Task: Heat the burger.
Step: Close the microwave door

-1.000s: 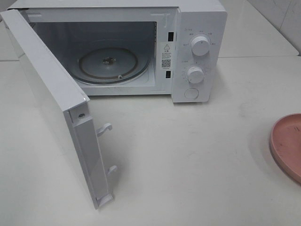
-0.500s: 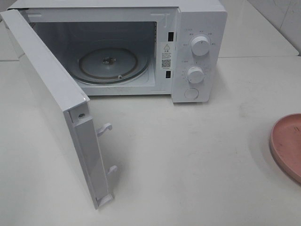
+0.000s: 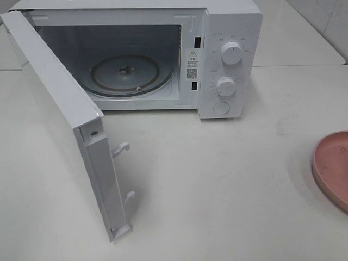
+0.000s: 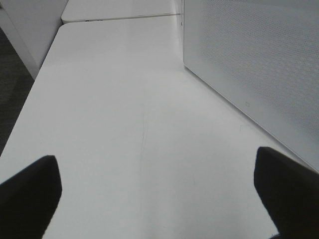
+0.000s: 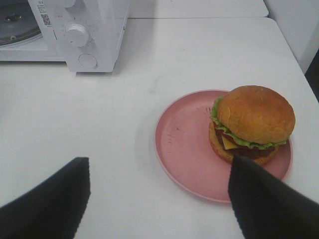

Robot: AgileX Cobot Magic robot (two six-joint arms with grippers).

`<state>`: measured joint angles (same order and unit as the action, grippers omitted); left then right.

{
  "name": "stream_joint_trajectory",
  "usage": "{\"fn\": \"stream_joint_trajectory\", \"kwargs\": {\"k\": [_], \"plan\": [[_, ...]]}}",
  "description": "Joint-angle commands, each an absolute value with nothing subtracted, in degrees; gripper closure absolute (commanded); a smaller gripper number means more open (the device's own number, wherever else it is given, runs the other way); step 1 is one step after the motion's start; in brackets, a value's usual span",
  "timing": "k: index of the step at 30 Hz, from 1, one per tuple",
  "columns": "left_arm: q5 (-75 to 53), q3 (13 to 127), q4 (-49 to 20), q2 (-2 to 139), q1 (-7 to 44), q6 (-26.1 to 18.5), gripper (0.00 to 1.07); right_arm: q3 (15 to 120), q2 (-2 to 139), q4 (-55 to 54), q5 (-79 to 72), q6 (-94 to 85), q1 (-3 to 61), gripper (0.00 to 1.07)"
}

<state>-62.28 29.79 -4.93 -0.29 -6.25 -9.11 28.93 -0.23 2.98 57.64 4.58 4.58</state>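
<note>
The burger [image 5: 254, 119], a golden domed bun over lettuce, cheese and a dark patty, sits on the far side of a pink plate [image 5: 184, 139]. My right gripper [image 5: 159, 199] is open, its dark fingers spread wide just short of the plate, and one fingertip [image 5: 249, 189] overlaps the burger's near edge in the right wrist view. The white microwave [image 3: 231, 32] stands at the back with its door [image 3: 54, 103] swung open and its glass turntable [image 3: 130, 73] bare. My left gripper [image 4: 157, 199] is open over bare table beside the door's outer face [image 4: 249, 64]. Neither arm shows in the high view.
Only the rim of the pink plate [image 3: 331, 163] shows at the right edge of the high view. The open door juts far forward on the left. The microwave's two knobs [image 3: 232, 53] and a round button are on its right panel. The table's edge [image 4: 30, 99] drops off beside the left gripper.
</note>
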Motion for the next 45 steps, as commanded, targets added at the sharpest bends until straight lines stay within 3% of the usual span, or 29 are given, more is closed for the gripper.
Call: {"fn": "stream_joint_trajectory", "kwargs": {"k": [1,45], "plan": [[-61.5,29.7,-4.9,-1.3,-6.5,-8.9,0.09,28.8,-1.8,3.0,57.0,4.0,4.2,0.35],[-61.5,29.7,-5.1,-1.3,-6.5,-8.9,0.09,28.8,-1.8,3.0,57.0,3.9,4.2,0.37]]}}
